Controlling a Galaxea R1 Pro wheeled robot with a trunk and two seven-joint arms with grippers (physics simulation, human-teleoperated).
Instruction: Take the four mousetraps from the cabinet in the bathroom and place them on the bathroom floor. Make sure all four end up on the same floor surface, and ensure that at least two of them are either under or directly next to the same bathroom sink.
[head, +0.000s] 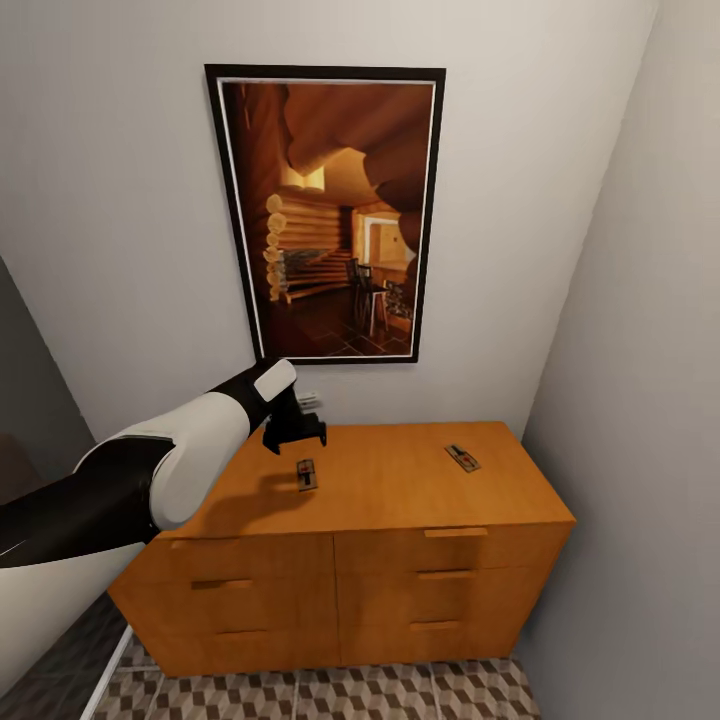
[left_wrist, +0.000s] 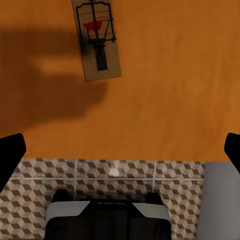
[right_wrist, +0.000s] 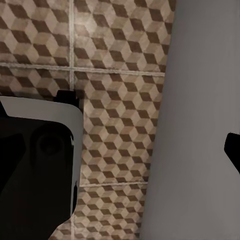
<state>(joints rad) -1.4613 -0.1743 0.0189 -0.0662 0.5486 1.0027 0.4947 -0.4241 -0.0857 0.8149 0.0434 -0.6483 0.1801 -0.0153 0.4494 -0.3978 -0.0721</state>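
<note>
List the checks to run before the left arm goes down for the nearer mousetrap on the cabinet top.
1. Left end effector open: ok, fingers spread wide in the wrist view.
2. Nothing held: ok.
3. Nearer mousetrap exposed, flat on cabinet: ok.
4. End effector centred over it: not ok, trap sits off-centre in the wrist view.
5. Second mousetrap clear of the path: ok, far toward the other end.
6. Right end effector state: cannot tell.
</note>
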